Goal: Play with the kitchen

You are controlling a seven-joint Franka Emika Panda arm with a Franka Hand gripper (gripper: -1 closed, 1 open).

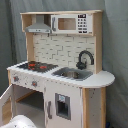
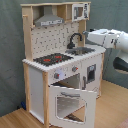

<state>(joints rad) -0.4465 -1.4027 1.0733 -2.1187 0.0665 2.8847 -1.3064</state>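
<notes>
The tall white and light-wood toy kitchen (image 1: 60,70) (image 2: 62,62) stands upright on the wood floor (image 2: 107,112). In both exterior views we see its oven door (image 2: 70,104) hanging open and the white robot arm (image 2: 107,40); jaw state: cannot tell.

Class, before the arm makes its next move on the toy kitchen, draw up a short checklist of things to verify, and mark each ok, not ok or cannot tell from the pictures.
1. Oven door open: ok, it hangs down in the second exterior view.
2. Arm near the kitchen: ok, it reaches in from the second exterior view's right, level with the faucet.
3. End effector state: cannot tell.
4. Sink free of loose items: cannot tell.
5. Hob free of loose items: ok, nothing stands on it in both exterior views.
6. Microwave door shut: ok.
</notes>
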